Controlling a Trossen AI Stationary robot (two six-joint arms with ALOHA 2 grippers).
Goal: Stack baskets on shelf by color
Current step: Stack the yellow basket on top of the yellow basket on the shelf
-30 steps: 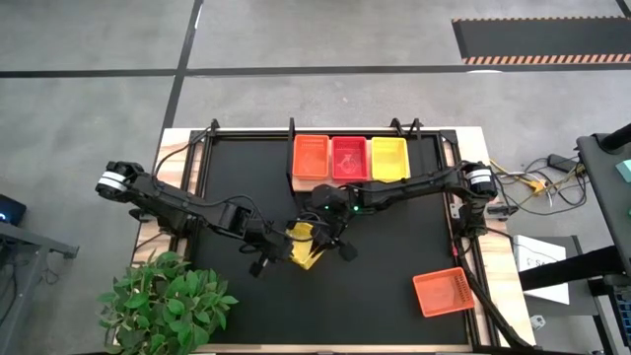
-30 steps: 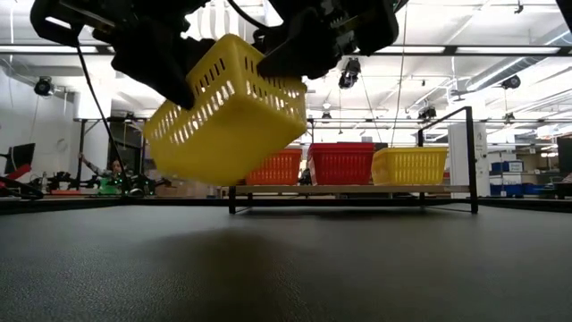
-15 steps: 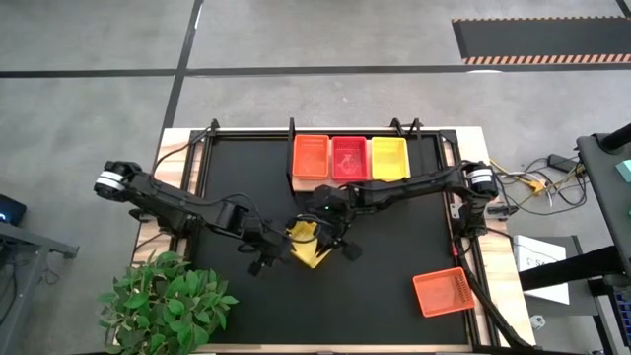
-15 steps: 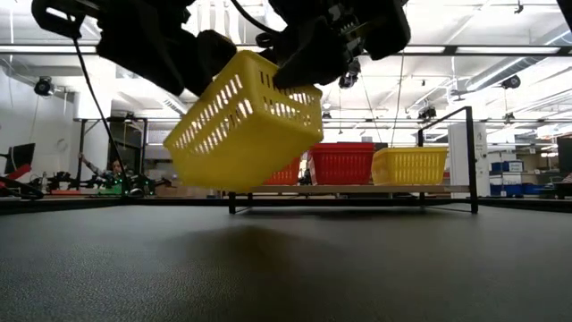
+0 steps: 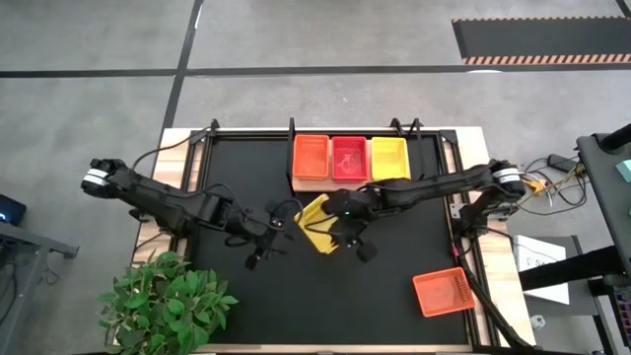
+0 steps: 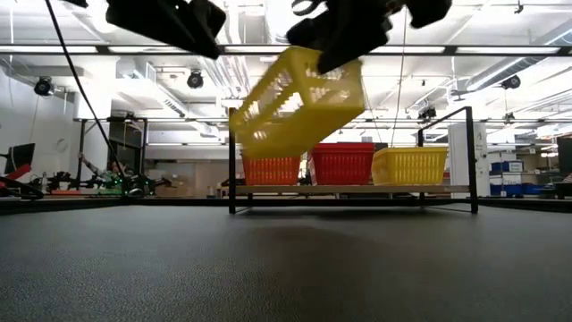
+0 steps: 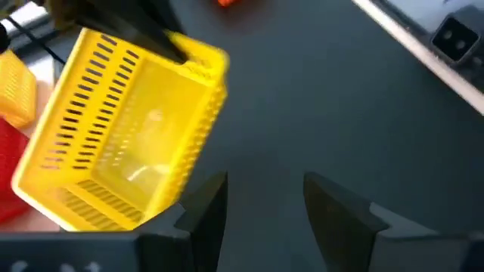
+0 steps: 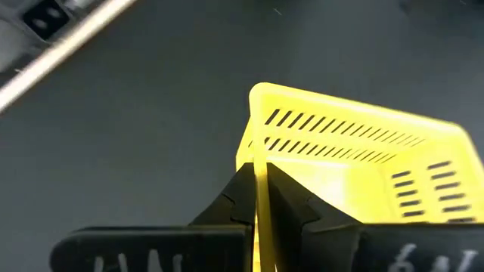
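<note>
A yellow mesh basket [image 5: 317,225] hangs tilted above the black mat, near its middle, and also shows in the low view [image 6: 295,103]. My right gripper [image 8: 259,189] is shut on it. My left gripper [image 7: 265,204] stands open just left of the basket [image 7: 121,128], clear of it. At the mat's far edge the wooden shelf [image 5: 350,182] carries an orange basket [image 5: 311,156], a red basket [image 5: 348,156] and a yellow basket [image 5: 388,158] side by side. Another orange basket [image 5: 442,292] lies on the table at the near right. My right gripper pinches one wall of the yellow basket at its rim [image 8: 257,155], a little way from a corner, with one finger inside the basket and one outside. The fingers slant down from the table's right. The basket is lifted clear of the mat and tilted, its open side turned toward the left.
A potted plant [image 5: 163,301] stands at the table's near left corner. Thin black uprights [image 6: 471,156] rise at the shelf's ends. Cables and boxes lie beyond the table's right edge [image 5: 537,182].
My left gripper has opened, let go of the yellow basket and drawn back up and toward the left. My right gripper has carried the basket up and toward the far right, nearer the shelf, tipping it further.
</note>
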